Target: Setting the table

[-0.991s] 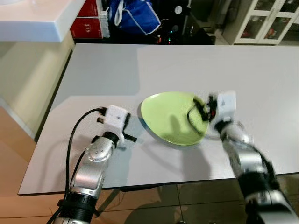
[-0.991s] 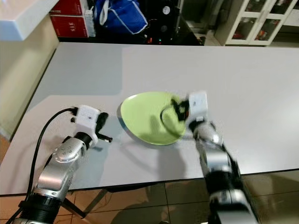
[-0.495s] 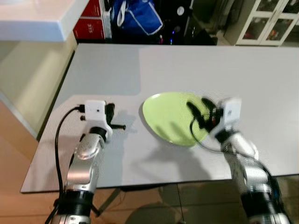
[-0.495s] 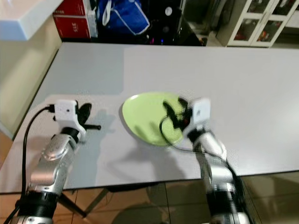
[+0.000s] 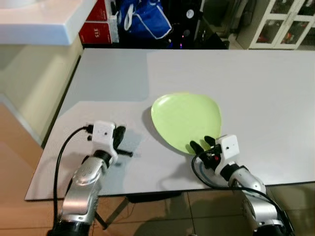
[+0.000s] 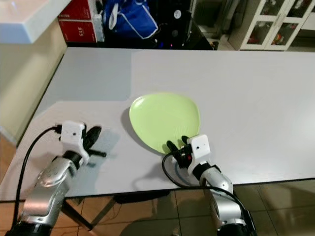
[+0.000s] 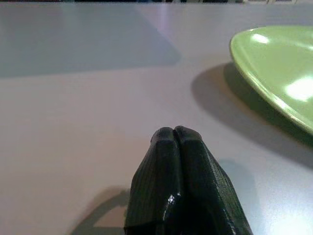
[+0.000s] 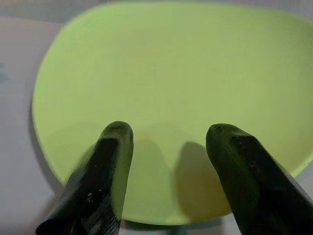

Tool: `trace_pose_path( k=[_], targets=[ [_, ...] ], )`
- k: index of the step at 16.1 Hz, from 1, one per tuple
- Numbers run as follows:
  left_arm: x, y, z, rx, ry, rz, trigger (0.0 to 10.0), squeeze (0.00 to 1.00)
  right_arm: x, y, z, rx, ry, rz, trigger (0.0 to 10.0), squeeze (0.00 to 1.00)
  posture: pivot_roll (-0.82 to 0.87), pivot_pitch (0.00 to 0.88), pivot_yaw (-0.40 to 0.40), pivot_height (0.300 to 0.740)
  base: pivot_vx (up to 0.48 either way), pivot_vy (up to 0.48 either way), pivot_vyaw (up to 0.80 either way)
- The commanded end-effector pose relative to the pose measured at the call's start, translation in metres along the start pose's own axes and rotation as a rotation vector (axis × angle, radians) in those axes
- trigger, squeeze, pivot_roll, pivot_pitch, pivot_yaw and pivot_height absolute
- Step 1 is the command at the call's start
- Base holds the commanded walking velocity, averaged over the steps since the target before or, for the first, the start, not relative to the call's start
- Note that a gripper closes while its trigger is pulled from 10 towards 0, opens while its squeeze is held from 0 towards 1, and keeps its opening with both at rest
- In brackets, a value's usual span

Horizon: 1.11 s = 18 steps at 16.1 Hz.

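Green plate [image 5: 186,117] lies near the grey worktop [image 5: 256,88] front edge; right gripper [image 5: 203,145] fingers spread apart over its near rim, left gripper [image 5: 119,136] fingers pressed together, well aside

Even indoor light over the grey table [image 5: 256,83], a darker shadow band cast across its far left corner, soft shadow thrown left of the green plate [image 5: 186,120], glare spots on the plate's rim, wrist-view fingers [image 8: 105,181] sharp
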<state>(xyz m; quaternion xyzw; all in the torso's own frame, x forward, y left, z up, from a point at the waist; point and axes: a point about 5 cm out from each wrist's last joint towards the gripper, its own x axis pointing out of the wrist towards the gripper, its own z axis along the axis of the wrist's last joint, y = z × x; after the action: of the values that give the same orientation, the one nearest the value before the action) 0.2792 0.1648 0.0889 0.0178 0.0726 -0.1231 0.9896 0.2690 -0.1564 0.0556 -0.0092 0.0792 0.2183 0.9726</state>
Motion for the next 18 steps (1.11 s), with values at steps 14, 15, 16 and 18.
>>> trace_pose_path(
  k=[14,15,16,18],
  targets=[
    [0.005,-0.007,0.0,0.093,0.013,-0.081,10.0,0.0,0.021,-0.006,0.054,-0.128,-0.232,-0.01,10.0,0.0,0.08,0.0,-0.016,0.74,0.0,0.0,0.0],
    [0.006,-0.009,0.0,0.1,0.006,-0.082,10.0,0.0,0.021,-0.008,0.053,-0.124,-0.22,-0.013,10.0,0.0,0.08,0.0,-0.016,0.74,0.0,0.0,0.0],
    [0.008,-0.011,0.001,0.105,0.003,-0.082,10.0,0.0,0.021,-0.009,0.048,-0.117,-0.167,-0.008,10.0,0.0,0.07,0.0,-0.018,0.74,0.0,0.0,0.0],
    [0.008,-0.014,0.001,0.089,-0.005,-0.077,10.0,0.0,0.019,-0.01,0.033,-0.08,-0.082,-0.021,10.0,0.0,0.07,0.0,-0.02,0.74,0.0,0.0,0.0]
  ],
)
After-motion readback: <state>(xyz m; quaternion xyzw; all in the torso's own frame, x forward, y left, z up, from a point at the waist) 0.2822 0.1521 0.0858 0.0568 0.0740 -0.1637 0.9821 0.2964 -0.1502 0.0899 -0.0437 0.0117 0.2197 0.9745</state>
